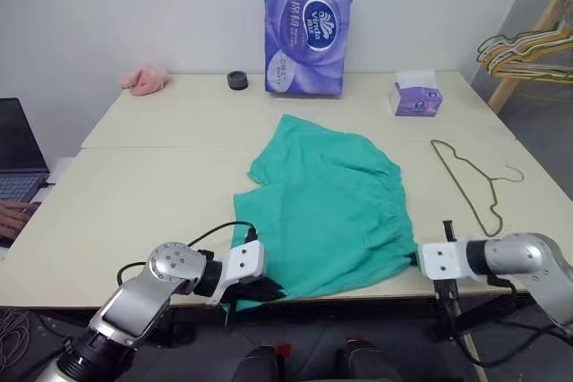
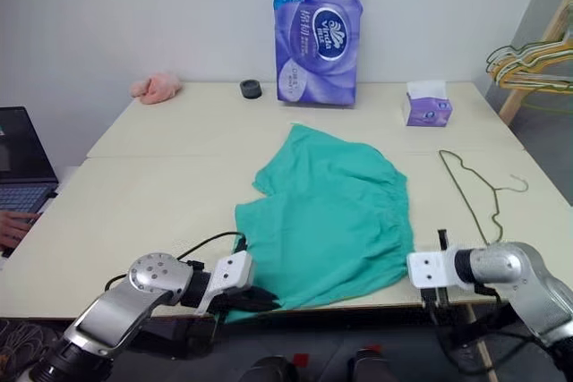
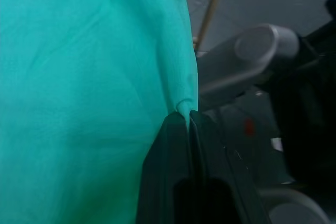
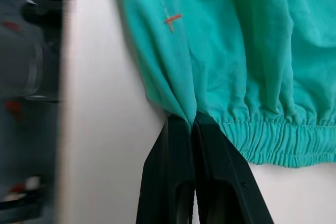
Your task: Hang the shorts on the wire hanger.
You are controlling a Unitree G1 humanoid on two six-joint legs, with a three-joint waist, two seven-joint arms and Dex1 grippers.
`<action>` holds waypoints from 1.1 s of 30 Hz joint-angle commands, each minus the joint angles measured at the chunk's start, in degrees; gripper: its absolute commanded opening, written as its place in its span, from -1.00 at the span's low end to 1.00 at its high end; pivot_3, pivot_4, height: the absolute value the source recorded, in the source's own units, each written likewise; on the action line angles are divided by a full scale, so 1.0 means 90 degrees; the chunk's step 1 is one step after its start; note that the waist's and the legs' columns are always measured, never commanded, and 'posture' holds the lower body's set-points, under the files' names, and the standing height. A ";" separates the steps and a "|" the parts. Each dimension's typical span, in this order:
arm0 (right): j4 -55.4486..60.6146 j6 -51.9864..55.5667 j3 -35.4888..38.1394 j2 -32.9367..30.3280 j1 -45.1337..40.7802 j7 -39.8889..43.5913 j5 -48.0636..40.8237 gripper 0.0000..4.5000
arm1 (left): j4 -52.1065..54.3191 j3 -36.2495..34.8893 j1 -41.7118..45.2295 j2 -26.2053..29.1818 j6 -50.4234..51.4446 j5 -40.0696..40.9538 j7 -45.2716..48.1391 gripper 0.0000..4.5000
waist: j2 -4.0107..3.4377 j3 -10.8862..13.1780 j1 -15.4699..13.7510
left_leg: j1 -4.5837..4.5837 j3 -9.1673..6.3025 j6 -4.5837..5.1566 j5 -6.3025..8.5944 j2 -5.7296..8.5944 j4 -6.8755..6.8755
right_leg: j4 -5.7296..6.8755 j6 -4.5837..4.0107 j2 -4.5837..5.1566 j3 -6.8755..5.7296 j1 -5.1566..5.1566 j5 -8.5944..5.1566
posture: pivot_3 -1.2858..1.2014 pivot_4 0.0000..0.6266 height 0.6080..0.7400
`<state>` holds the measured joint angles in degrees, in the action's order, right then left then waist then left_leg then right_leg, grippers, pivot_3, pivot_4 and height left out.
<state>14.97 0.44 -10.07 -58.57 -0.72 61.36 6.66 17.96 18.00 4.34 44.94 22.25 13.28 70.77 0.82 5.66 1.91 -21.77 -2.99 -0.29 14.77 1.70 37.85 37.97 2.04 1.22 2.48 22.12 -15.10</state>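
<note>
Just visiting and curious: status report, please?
Left gripper, right gripper both shut on shorts at table's near edge. Wire hanger bare, beside shorts. Nothing between them.

The shorts [image 1: 331, 212] are soft matt cloth, finely wrinkled, with a gathered elastic band puckered just beside the right tool [image 4: 190, 124]. Both tools have smooth black plastic fingers [image 3: 176, 145] (faintly glossy) on brushed silver metal wrists. The worktop [image 1: 161, 176] is a smooth, matt cream board. Near the right tool lies a thin dull wire hanger [image 1: 470, 181]. The tissue pack [image 1: 306, 24] is glossy plastic film.
</note>
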 commanded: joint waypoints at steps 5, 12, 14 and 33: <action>0.0529 0.0274 0.0166 -0.0130 -0.0011 0.0280 -0.0260 -1.00 | 0.0557 -0.0017 -0.0197 0.0067 0.0308 0.0345 0.0017 -1.00 | 0.0000 0.0001 0.0001 | -0.0001 0.0002 -0.0003 0.0002 -0.0001 0.0000 | -0.0001 -0.0002 -0.0002 -0.0001 0.0001 -0.0003 | -0.04 -0.85 1.00; 0.0869 0.0571 0.0139 -0.0038 -0.0011 0.0498 -0.0571 -1.00 | 0.0678 -0.0105 -0.0355 0.0038 0.0836 0.0631 -0.0113 -0.60 | 0.0001 0.0001 -0.0002 | -0.0001 0.0004 -0.0003 0.0002 -0.0002 0.0002 | -0.0001 -0.0002 -0.0002 -0.0001 0.0000 -0.0003 | -0.03 -0.84 1.00; 0.0960 0.0611 0.0197 -0.0137 0.0041 0.0626 -0.0665 -0.69 | 0.0683 -0.0136 -0.0373 0.0024 0.0828 0.0682 -0.0146 -0.34 | 0.0002 0.0001 -0.0005 | -0.0001 0.0004 -0.0003 0.0002 -0.0002 0.0003 | -0.0001 -0.0002 -0.0002 -0.0001 0.0000 -0.0003 | -0.03 -0.84 1.00; 0.0200 0.3378 0.2844 0.1005 -0.0493 -0.1294 -0.2387 0.67 | 0.0175 -0.0678 0.0649 -0.1093 0.0445 0.0503 -0.1671 1.00 | 0.0013 0.0001 -0.0023 | -0.0002 -0.0002 -0.0005 0.0003 -0.0002 0.0009 | 0.0000 -0.0009 -0.0003 0.0002 -0.0007 0.0004 | -0.02 -0.83 1.00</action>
<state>15.41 25.46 12.57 -50.57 -4.10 53.80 -12.78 19.52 13.20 9.01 35.65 26.62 17.72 57.32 0.94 5.67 1.71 -21.79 -3.00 -0.36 14.81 1.68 37.93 37.98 1.83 1.19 2.50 22.07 -15.00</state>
